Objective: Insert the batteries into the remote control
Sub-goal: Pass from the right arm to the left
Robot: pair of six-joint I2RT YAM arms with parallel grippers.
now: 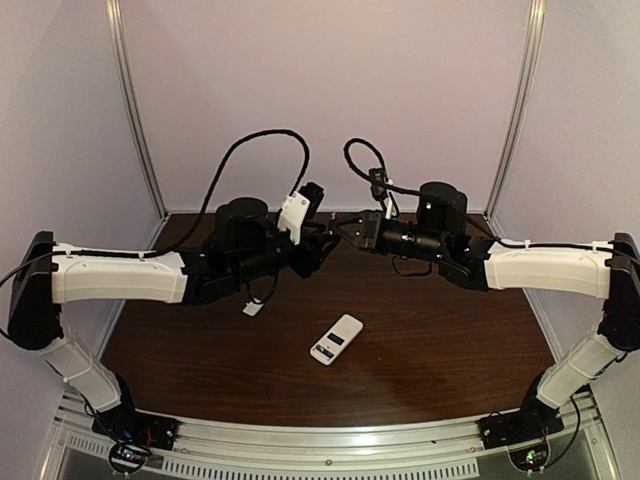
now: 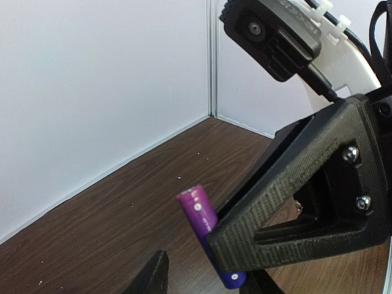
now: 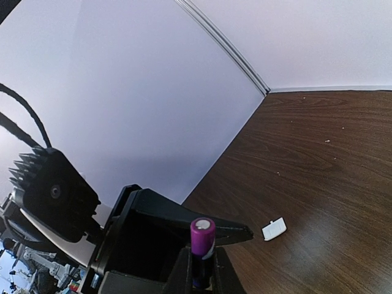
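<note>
One battery (image 3: 202, 233), mid-air, well apart from remote control (image 1: 336, 340): pinches it in right gripper (image 3: 201, 264), flanks it with left gripper (image 2: 207, 283) fingers (image 2: 154, 274) spread. Risks a drop if released before a firm left pinch.

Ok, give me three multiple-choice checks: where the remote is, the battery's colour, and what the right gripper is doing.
1. Where is the remote?
A. flat on the table
B. held up in the air
C. leaning on the back wall

2. What colour is the battery?
A. green
B. purple
C. yellow

3. The right gripper is:
A. open and empty
B. shut on the remote
C. shut on the battery

Answers:
1. A, the top view shows it lying on the wood with nothing touching it.
2. B, both wrist views show a purple wrap.
3. C, its fingers pinch the battery's lower part and hold it upright.
</note>
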